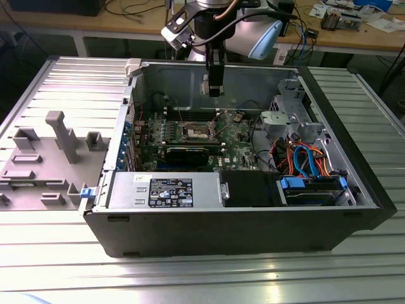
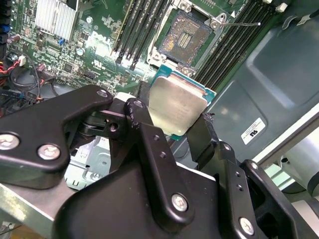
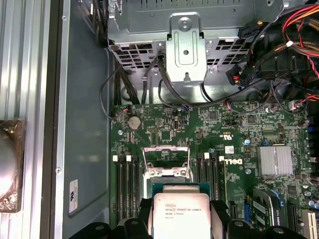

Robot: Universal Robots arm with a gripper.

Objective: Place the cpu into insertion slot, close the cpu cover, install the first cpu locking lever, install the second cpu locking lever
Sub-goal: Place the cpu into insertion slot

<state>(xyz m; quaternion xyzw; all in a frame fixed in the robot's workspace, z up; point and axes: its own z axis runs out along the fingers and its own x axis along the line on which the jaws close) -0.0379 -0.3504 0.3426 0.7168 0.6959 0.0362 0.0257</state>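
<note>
Arm point(image 1: 218, 22) reaching down from above into open computer case point(image 1: 253, 231), wrist pointing straight down, gripper point(image 1: 215, 88) hanging over green motherboard point(image 1: 237, 144) near case's far wall. Fingers point(image 2: 203, 133) pinching cpu point(image 2: 177, 107) by opposite edges, silver-grey top facing camera in both wrist views. Cpu hovering clear of board, just beside insertion slot point(image 2: 188, 36), not seated. Slot lying uncovered, contact grid showing in second wrist view; thin locking lever point(image 2: 241, 23) sticking out beside it.
</note>
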